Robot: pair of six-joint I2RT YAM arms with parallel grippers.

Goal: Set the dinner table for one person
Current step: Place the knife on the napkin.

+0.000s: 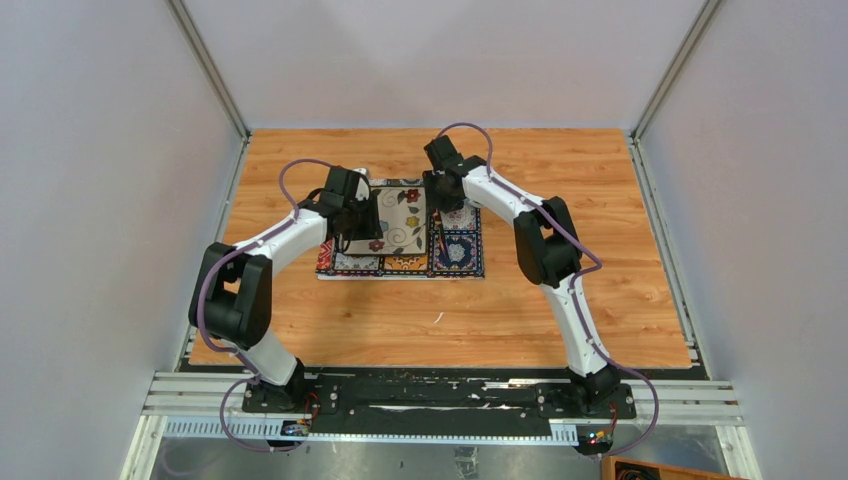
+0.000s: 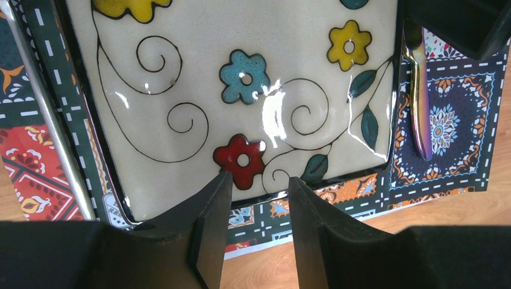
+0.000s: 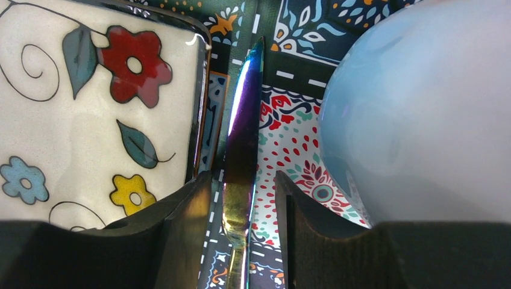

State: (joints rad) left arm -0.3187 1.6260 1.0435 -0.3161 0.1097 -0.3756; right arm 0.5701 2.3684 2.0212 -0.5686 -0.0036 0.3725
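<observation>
Placemat (image 2: 449, 129), plate (image 2: 253, 72), knife (image 3: 244, 138) and pale blue vessel (image 3: 422, 108) are sitting on the tabletop (image 1: 500, 320). The right hand (image 3: 242, 179) is straddling the knife, spread; the left hand (image 2: 259, 183) is hanging spread, empty. The setting is looking nearly finished.

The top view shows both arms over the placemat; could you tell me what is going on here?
A place setting is being laid on the dinner table. A flowered plate sits on the patterned placemat. The right tool straddles an iridescent knife lying between the plate and a pale blue rounded vessel, jaws open with gaps either side. The left tool hovers open over the plate's edge, holding nothing. A silver utensil lies along the plate's other side.
</observation>
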